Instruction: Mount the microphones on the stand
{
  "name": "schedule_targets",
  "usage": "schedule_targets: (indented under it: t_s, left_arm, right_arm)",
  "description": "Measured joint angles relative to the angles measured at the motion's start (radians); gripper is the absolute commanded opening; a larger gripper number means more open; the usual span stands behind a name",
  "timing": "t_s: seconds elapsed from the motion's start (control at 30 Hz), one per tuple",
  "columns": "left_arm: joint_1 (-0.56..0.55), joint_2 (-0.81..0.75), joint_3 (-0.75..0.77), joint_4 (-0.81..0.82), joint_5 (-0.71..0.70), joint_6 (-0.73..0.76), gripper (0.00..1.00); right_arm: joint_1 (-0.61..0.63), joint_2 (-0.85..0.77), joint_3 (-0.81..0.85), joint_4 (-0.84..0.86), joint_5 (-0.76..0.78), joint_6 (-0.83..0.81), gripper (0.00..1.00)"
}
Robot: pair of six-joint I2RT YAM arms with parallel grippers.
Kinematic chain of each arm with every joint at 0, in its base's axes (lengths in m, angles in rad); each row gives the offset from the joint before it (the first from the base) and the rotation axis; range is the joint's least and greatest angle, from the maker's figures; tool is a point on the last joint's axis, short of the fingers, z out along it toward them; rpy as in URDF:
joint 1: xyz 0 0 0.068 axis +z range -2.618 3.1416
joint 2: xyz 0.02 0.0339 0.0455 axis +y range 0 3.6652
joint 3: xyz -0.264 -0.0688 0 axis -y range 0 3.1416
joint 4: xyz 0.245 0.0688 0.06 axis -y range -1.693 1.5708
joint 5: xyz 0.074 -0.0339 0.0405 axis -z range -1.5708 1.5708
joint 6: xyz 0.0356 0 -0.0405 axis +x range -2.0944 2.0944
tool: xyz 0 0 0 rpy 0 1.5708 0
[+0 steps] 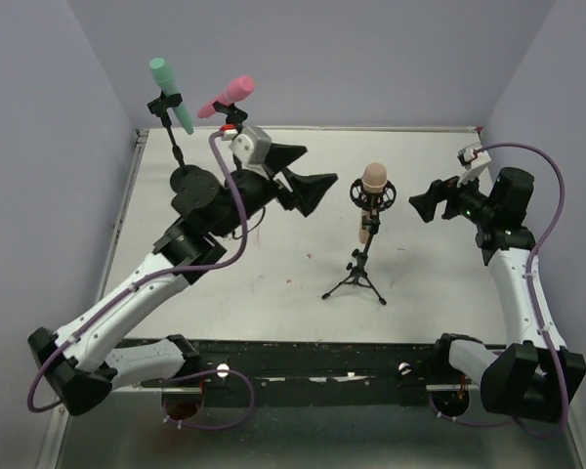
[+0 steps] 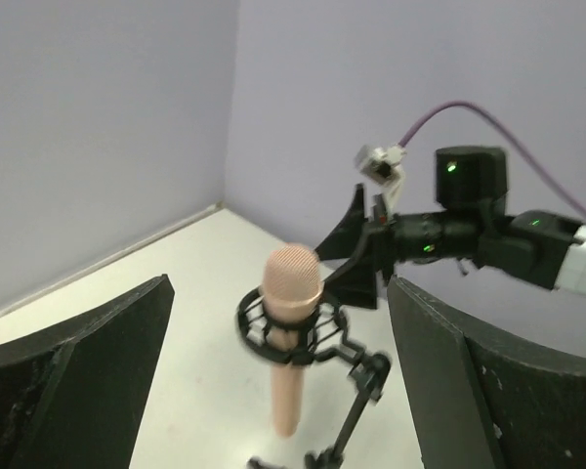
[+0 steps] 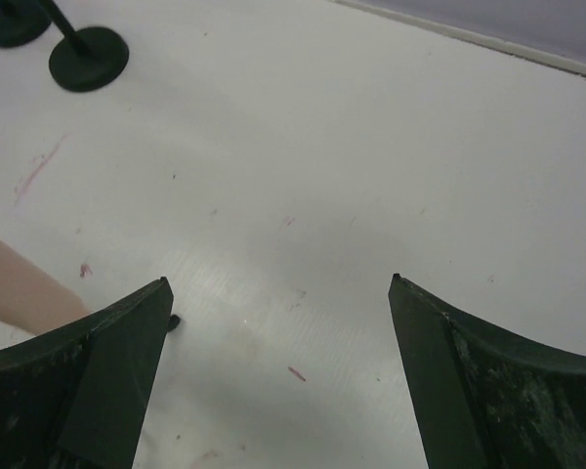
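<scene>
The peach-tan microphone (image 1: 372,195) stands upright in the black shock-mount ring of a small tripod stand (image 1: 355,278) at mid-table; it also shows in the left wrist view (image 2: 291,322). The teal-green microphone (image 1: 170,92) and the pink microphone (image 1: 229,96) sit clipped on two round-base stands at the back left. My left gripper (image 1: 308,174) is open and empty, to the left of the tripod and apart from it. My right gripper (image 1: 428,202) is open and empty, to the right of the tripod. The peach-tan microphone's lower end shows at the left edge of the right wrist view (image 3: 20,288).
Two round black stand bases (image 3: 88,59) sit on the white tabletop (image 1: 420,283) at the back left. Purple-grey walls (image 1: 371,59) enclose the back and sides. A black rail (image 1: 313,376) runs along the near edge between the arm bases.
</scene>
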Motion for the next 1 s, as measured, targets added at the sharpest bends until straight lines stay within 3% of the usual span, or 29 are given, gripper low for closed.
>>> schedule_targets:
  t_s: [0.13,0.3,0.43,0.53,0.77,1.0]
  left_arm:
    - [0.076,-0.209,-0.101,-0.195,0.000,0.030,0.98]
    - [0.083,-0.459,-0.288,-0.400,-0.054,0.119,0.98]
    - [0.084,-0.622,-0.462,-0.462,-0.154,0.191,0.99]
    - [0.085,-0.671,-0.532,-0.499,-0.203,0.220,0.98]
    - [0.085,-0.743,-0.546,-0.497,-0.282,0.267,0.98]
    - [0.090,-0.755,-0.557,-0.478,-0.313,0.277,0.98]
  right_arm:
    - [0.000,-0.002,0.097,-0.249,-0.047,-0.207,0.99]
    - [-0.001,-0.057,0.187,-0.566,-0.107,-0.487,0.98]
    - [-0.002,-0.110,0.186,-0.898,-0.293,-0.831,0.96]
    - [-0.001,-0.128,0.153,-1.009,-0.422,-0.919,0.96]
    - [0.008,-0.132,0.085,-1.017,-0.612,-0.908,0.93]
    - [0.065,-0.070,0.075,-0.959,-0.697,-0.896,0.92]
